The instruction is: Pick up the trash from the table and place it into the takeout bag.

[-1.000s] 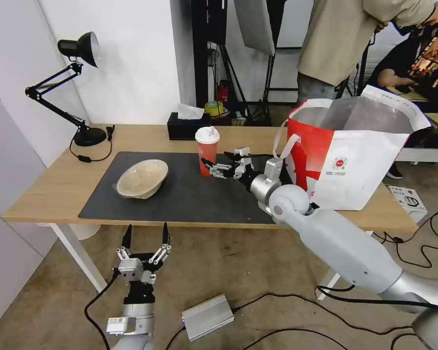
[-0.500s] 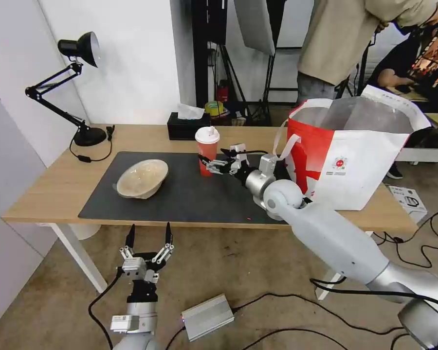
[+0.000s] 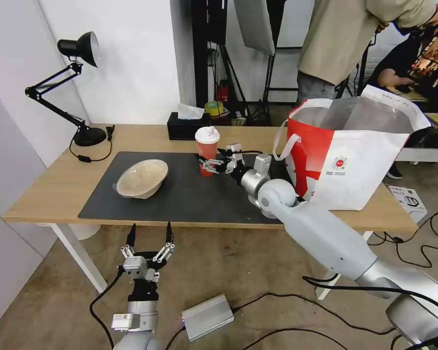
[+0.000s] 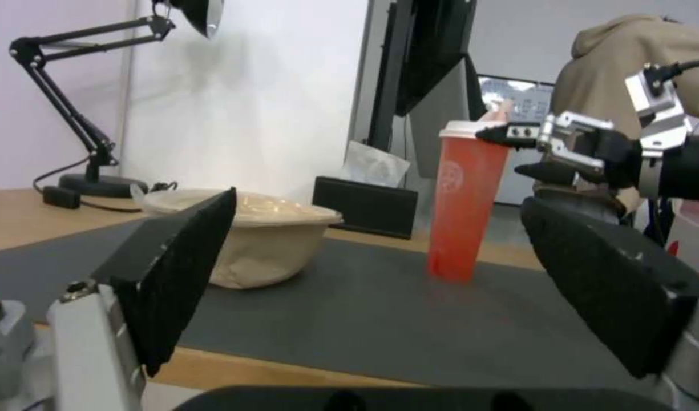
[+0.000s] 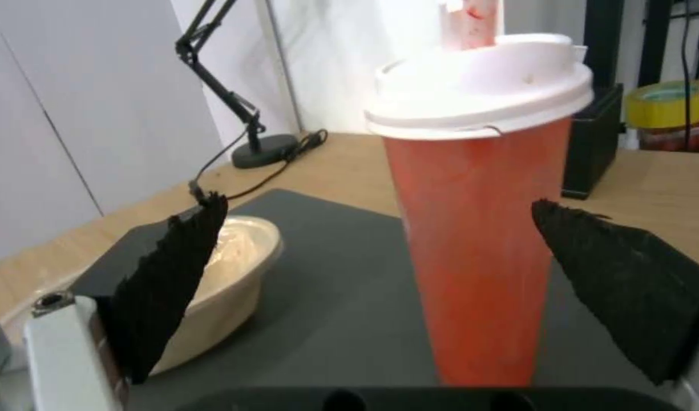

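A tall red drink cup (image 3: 207,151) (image 4: 465,211) (image 5: 479,228) with a white lid stands upright on the dark mat of the table (image 3: 48,189). My right gripper (image 3: 203,164) (image 4: 501,152) (image 5: 376,200) is open at the cup's upper half, one finger on each side; I cannot tell if they touch it. A shallow beige bowl (image 3: 142,178) (image 4: 266,234) (image 5: 227,268) sits flat on the mat, left of the cup. The red-and-white takeout bag (image 3: 355,160) stands open at the table's right end. My left gripper (image 3: 150,228) (image 4: 378,202) is open in front of the table's front edge.
A black tissue box (image 3: 186,127) sits just behind the cup, and a black desk lamp (image 3: 80,92) stands at the back left corner. The dark mat (image 3: 190,194) has bare room between bowl and cup. A silver box (image 3: 207,316) and cables lie on the floor.
My right gripper has moved left and a little farther back, from beside the cup to having its open fingers around it. The left arm has barely shifted.
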You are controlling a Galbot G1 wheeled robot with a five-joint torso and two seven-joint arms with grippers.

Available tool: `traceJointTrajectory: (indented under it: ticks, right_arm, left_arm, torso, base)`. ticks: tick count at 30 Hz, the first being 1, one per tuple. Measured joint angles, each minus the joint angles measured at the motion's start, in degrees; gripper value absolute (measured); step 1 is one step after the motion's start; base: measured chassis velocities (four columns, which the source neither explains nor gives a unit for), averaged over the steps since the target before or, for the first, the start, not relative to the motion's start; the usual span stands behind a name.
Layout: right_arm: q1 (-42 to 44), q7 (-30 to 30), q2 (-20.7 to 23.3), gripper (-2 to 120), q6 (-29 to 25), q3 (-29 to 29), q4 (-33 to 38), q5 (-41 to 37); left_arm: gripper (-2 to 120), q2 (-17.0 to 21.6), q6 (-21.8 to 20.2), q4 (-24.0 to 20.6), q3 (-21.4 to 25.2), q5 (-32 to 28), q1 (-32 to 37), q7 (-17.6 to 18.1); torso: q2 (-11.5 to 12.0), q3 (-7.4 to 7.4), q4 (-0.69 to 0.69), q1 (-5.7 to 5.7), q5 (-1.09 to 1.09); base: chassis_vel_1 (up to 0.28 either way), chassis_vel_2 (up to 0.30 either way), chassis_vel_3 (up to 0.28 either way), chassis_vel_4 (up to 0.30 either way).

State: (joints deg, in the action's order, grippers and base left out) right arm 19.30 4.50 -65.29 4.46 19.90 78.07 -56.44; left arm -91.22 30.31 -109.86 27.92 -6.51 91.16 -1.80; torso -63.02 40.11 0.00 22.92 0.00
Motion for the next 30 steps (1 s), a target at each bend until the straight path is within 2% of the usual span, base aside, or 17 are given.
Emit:
traceJointTrajectory:
  ticks: [13,30]
  right_arm:
    - [-0.31,2.55,-2.47,100,-1.53,-2.00,-6.13,2.51]
    - [-1.47,4.05,-4.04,100,-2.56,-1.90,-9.90,2.77]
  left_arm:
    - [100,0.08,-0.43,0.69,-0.49,-0.19,-1.04,-0.17]
    - [100,-0.01,-0.15,0.86,-0.07,0.09,-0.18,-0.21]
  torso:
    - [0.00,0.00,0.00,0.00,0.01]
    - [0.00,0.00,0.00,0.00,0.00]
  base:
    - [0.000,0.000,0.000,0.000]
    - [0.000,0.000,0.000,0.000]
